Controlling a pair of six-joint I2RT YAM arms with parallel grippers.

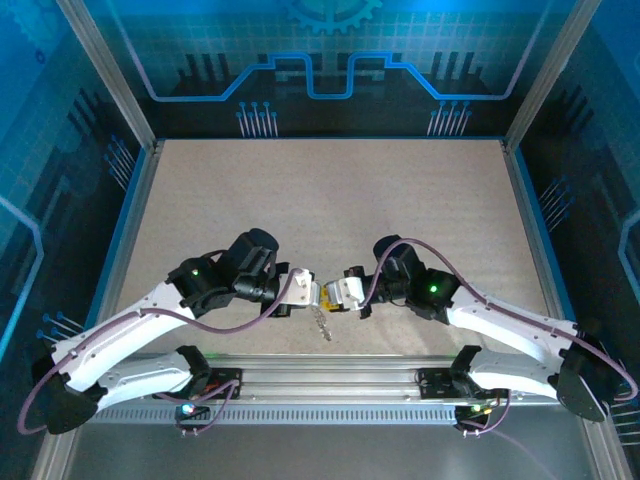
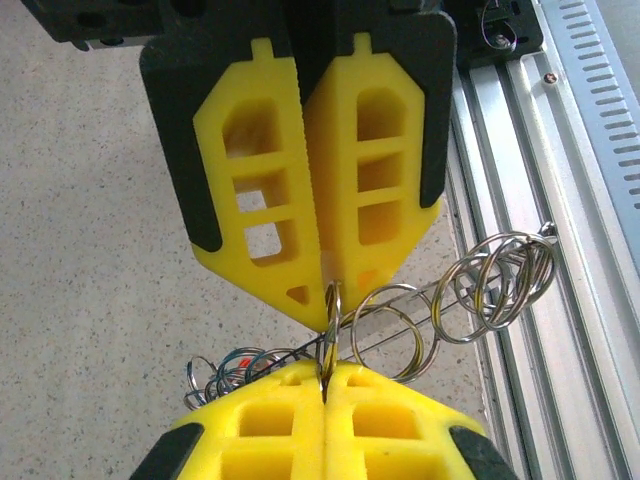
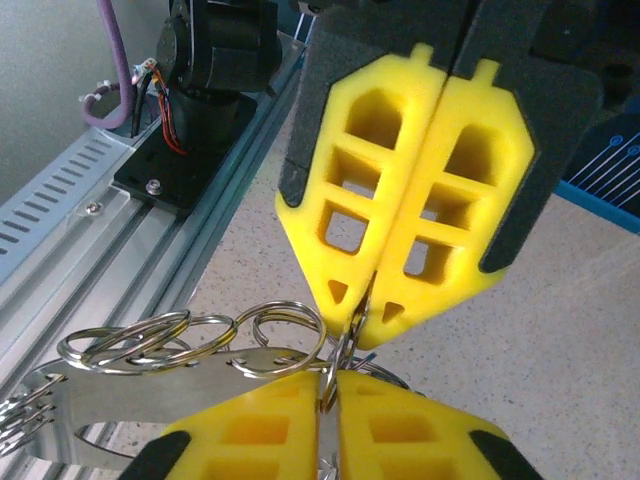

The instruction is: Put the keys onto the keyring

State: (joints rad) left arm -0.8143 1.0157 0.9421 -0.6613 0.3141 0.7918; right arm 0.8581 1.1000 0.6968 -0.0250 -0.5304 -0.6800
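The keyring hung in the air between the two arms, low over the near edge of the table and just beyond the aluminium rail that carried the bases. Up close it was a long piece of polished metal, lying roughly level. A row of round split rings was threaded along it, some bunched at one end and some looser nearer the middle. At the other end sat a coloured tangle of small loops with blue and red glints; whether those were the keys I could not tell. One small ring stood edge-on where the two tools met. The left gripper had its yellow fingers pressed together, nipping that ring at their very tips. The right gripper faced it tip to tip, its fingers still closing on the opposite side of the same ring. From above, the two arms reached inward from either side, their grippers almost touching
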